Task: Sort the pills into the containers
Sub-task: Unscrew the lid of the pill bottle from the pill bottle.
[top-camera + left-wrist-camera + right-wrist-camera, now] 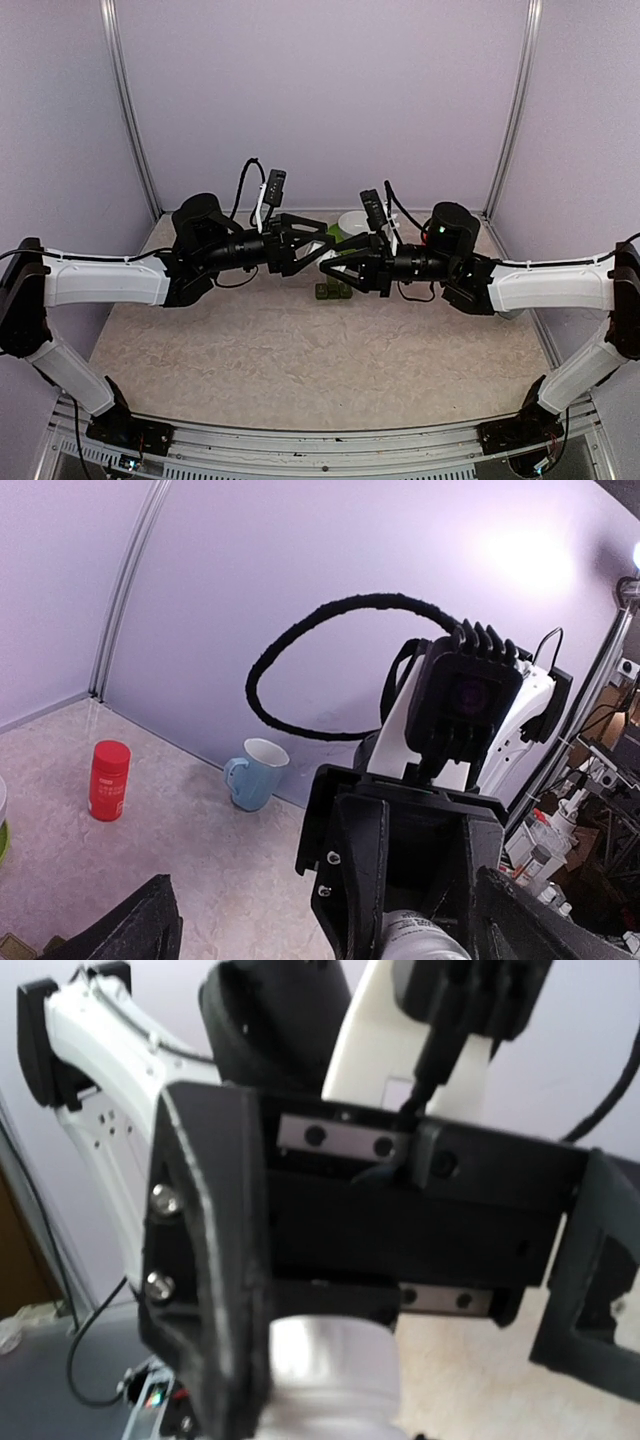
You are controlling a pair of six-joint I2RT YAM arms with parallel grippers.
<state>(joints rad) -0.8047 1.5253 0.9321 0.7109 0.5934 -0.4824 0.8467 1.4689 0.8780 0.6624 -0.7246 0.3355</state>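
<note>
The dark green containers (333, 290) lie on the table just below where the two grippers meet. My right gripper (338, 263) is shut on a small white bottle (422, 938), held above the table; the bottle's cap also shows in the right wrist view (332, 1375). My left gripper (322, 248) faces it head-on with its jaws wide open; its fingers (135, 930) stand either side of the right gripper, and one sits close beside the bottle's cap. No pills show in any view.
A white and green bowl (352, 222) stands just behind the grippers. A red cylindrical bottle (109, 779) stands near the back wall, and a light blue mug (256, 772) by the right side wall. Walls and metal posts close in the table's back and sides.
</note>
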